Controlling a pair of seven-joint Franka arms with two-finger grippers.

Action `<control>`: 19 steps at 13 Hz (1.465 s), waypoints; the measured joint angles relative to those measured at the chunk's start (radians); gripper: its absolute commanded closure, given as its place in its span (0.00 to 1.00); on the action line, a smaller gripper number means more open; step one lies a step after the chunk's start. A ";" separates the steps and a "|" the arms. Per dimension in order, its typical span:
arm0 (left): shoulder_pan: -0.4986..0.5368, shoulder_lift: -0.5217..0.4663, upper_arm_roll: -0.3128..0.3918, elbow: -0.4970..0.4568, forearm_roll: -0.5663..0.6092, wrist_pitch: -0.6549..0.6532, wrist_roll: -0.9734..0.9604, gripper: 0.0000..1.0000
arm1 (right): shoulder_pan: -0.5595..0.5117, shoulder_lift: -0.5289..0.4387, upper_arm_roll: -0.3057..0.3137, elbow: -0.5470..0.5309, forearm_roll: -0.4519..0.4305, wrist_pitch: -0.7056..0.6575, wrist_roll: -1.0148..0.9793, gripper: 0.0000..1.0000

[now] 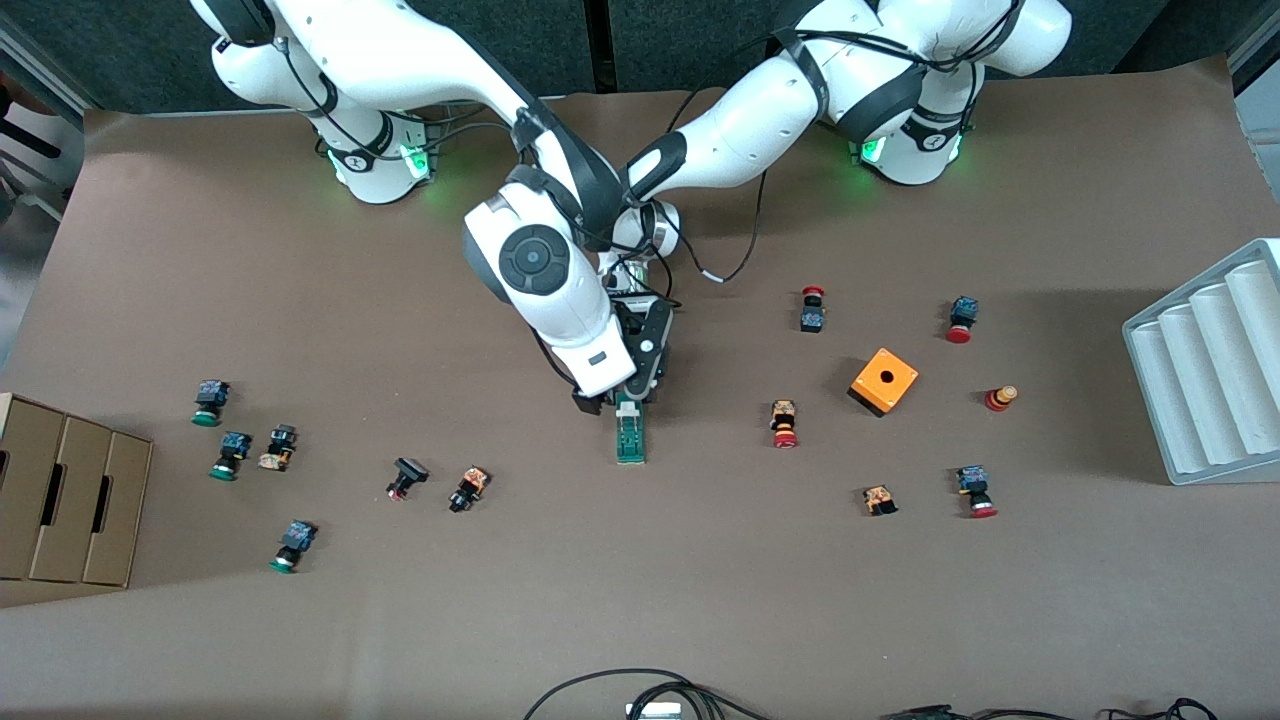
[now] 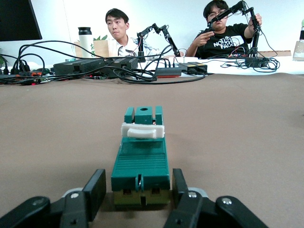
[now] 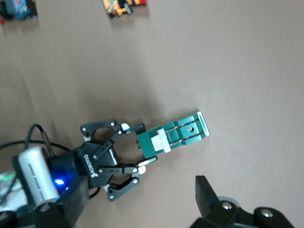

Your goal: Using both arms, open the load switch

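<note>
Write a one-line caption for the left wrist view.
Left gripper straddles one end of the green load switch lying on the brown table.

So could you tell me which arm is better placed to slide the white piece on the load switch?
Probably the right: its gripper hangs open above the load switch, while the left gripper straddles the switch's end.

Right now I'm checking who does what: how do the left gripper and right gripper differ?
The left gripper is down at the table, part open around the load switch's end; the right gripper is open, holds nothing and hangs above the switch. Both are black two-finger grippers working over the same switch at the table's middle.
</note>
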 measured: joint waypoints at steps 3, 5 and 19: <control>0.000 0.000 0.000 0.000 0.000 0.000 0.000 0.37 | -0.004 -0.057 -0.003 0.001 0.000 -0.036 0.089 0.00; 0.000 0.000 0.000 0.000 0.000 0.000 0.000 0.37 | -0.018 -0.101 -0.008 0.001 -0.003 -0.069 0.154 0.00; -0.001 0.000 0.001 0.000 0.000 0.000 0.001 0.37 | -0.182 -0.251 -0.072 0.001 -0.105 -0.139 0.444 0.00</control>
